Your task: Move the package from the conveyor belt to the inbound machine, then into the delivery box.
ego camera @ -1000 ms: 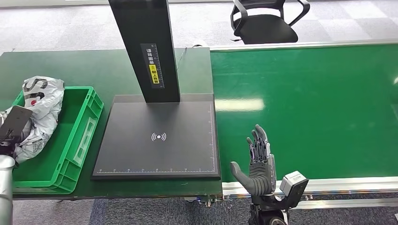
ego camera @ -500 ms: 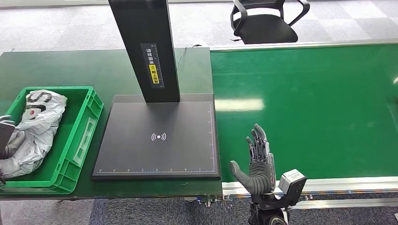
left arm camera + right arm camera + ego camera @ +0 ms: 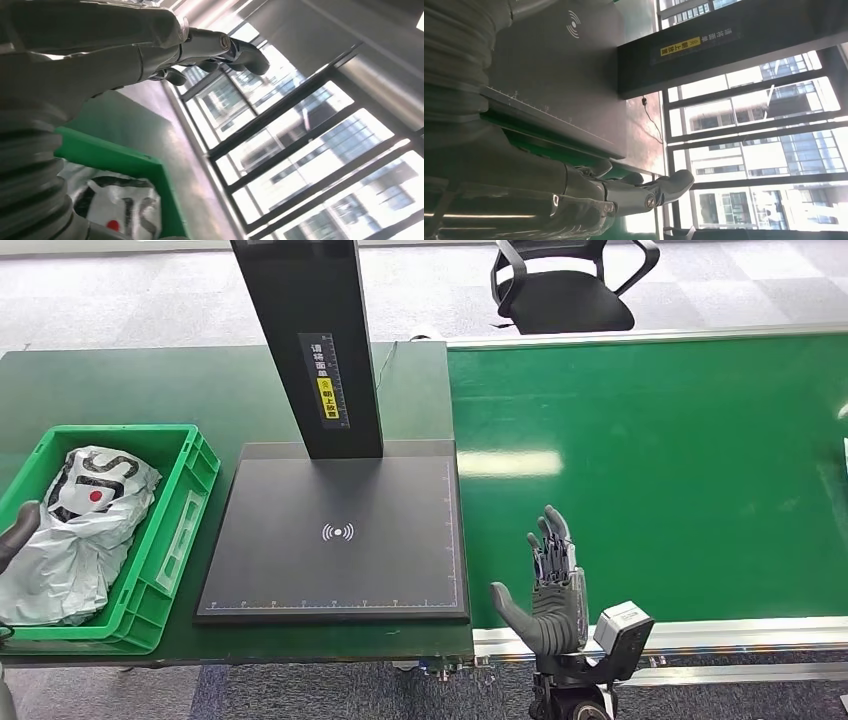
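The package [image 3: 78, 530], a crumpled silver-white bag with black letters and a red dot, lies loose inside the green delivery box [image 3: 190, 505] at the left. It also shows in the left wrist view [image 3: 125, 207] beside the box wall [image 3: 120, 157]. My left hand [image 3: 14, 532] is at the picture's left edge beside the package, fingers stretched out [image 3: 225, 47] and holding nothing. My right hand [image 3: 548, 585] stands upright with fingers spread over the near edge of the green conveyor belt [image 3: 650, 460], empty. The inbound machine's dark plate [image 3: 340, 535] lies bare.
The machine's black post [image 3: 305, 340] rises from the back of the plate. A black office chair [image 3: 565, 285] stands on the floor beyond the belt. The conveyor's metal rail [image 3: 720, 635] runs along its near edge. A white object [image 3: 843, 455] peeks in at the belt's far right.
My left hand has let go of the package and drawn back toward the left edge. The package has dropped and settled lower in the green box. The right hand has stayed still.
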Robot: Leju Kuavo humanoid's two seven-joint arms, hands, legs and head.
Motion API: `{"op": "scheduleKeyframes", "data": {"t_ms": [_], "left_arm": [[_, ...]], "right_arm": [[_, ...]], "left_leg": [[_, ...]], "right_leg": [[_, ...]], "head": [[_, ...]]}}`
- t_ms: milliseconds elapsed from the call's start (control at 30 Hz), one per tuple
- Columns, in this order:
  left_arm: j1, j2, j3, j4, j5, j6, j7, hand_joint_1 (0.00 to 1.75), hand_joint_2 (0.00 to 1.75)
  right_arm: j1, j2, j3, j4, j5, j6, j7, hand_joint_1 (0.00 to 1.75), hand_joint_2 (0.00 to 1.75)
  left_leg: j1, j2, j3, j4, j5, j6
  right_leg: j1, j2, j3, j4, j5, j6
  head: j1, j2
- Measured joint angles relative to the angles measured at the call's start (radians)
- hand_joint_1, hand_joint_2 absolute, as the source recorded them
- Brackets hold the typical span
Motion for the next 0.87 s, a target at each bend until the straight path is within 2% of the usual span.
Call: {"op": "scheduleKeyframes", "data": {"t_ms": [133, 267, 400, 533, 667, 767, 867], "left_arm": [[0.123, -0.1, -0.085, -0.185, 0.017, 0.044, -0.052, 0.0, 1.75], [0.241, -0.201, -0.278, -0.271, -0.012, 0.073, -0.076, 0.0, 1.75], [0.304, -0.287, -0.47, -0.255, 0.019, -0.014, -0.07, 0.0, 1.75], [0.324, -0.361, -0.616, -0.171, 0.043, -0.115, -0.055, 0.0, 1.75], [0.327, -0.429, -0.71, -0.063, 0.021, -0.108, -0.035, 0.0, 1.75], [0.325, -0.459, -0.741, -0.016, 0.016, -0.092, -0.019, 0.0, 1.75], [0.323, -0.466, -0.742, -0.003, 0.008, -0.086, -0.007, 0.0, 1.75]], "right_arm": [[0.004, 0.006, -0.003, -0.001, 0.022, -0.034, 0.008, 0.0, 1.75], [0.006, 0.009, -0.005, 0.0, 0.069, -0.081, 0.012, 0.0, 0.0], [0.005, 0.009, -0.003, 0.01, 0.109, -0.107, 0.019, 0.0, 1.75], [-0.002, 0.009, 0.007, 0.034, 0.144, -0.117, 0.025, 0.0, 1.75], [-0.017, 0.008, 0.035, 0.072, 0.183, -0.113, 0.027, 0.0, 1.75], [-0.033, 0.006, 0.057, 0.101, 0.202, -0.106, 0.028, 0.0, 1.75], [-0.045, 0.005, 0.07, 0.122, 0.21, -0.1, 0.028, 0.0, 1.75]], "left_leg": [[-0.002, -0.001, 0.0, 0.0, -0.001, 0.001], [-0.003, -0.001, 0.001, 0.0, -0.002, 0.002], [-0.003, -0.002, 0.001, 0.0, -0.002, 0.002], [-0.003, -0.002, 0.001, 0.0, -0.002, 0.002], [-0.003, -0.002, 0.001, 0.0, -0.002, 0.002], [-0.002, -0.002, 0.001, 0.0, -0.002, 0.002], [-0.002, -0.003, 0.001, 0.0, -0.002, 0.002]], "right_leg": [[-0.002, -0.001, 0.0, -0.001, -0.001, 0.001], [-0.003, -0.001, 0.001, -0.001, -0.001, 0.001], [-0.003, -0.002, 0.002, -0.001, -0.001, 0.001], [-0.003, -0.002, 0.003, -0.001, -0.001, 0.001], [-0.003, -0.002, 0.003, -0.001, -0.001, 0.001], [-0.003, -0.002, 0.003, -0.001, -0.001, 0.001], [-0.002, -0.002, 0.003, -0.001, -0.001, 0.001]], "head": [[0.0, 0.0], [0.0, 0.0], [0.0, 0.0], [0.0, 0.0], [0.0, 0.0], [0.0, 0.0], [-0.001, 0.0]]}}
